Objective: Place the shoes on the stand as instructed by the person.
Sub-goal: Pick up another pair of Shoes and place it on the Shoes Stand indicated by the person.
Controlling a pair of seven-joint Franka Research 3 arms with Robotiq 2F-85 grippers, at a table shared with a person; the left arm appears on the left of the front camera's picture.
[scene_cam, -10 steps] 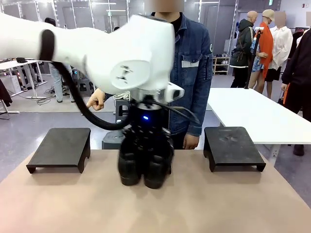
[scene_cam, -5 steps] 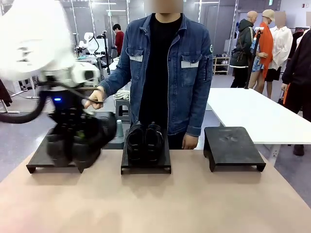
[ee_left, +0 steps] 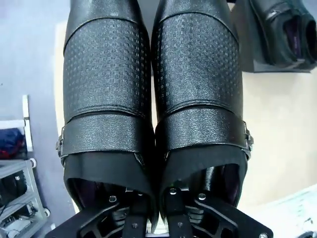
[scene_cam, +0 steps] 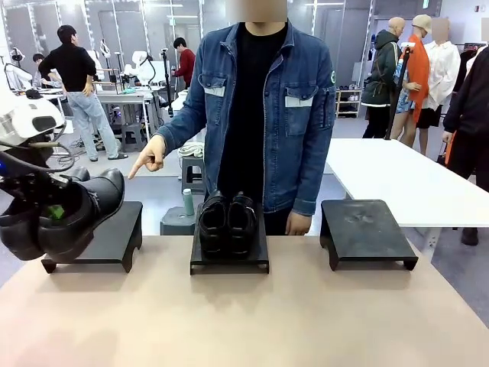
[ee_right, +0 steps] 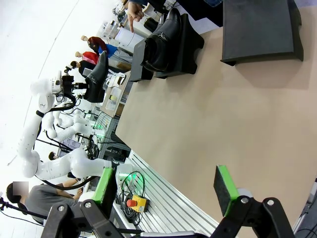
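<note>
My left gripper [scene_cam: 52,212] is clenched on a pair of black dress shoes [scene_cam: 61,214], toes pointing away from me, hanging just beside the left stand [scene_cam: 107,229] the person's hand [scene_cam: 149,159] points at. The other pair [scene_cam: 228,223] sits on the middle stand [scene_cam: 229,260]. My right gripper [ee_right: 166,186] stands released.
</note>
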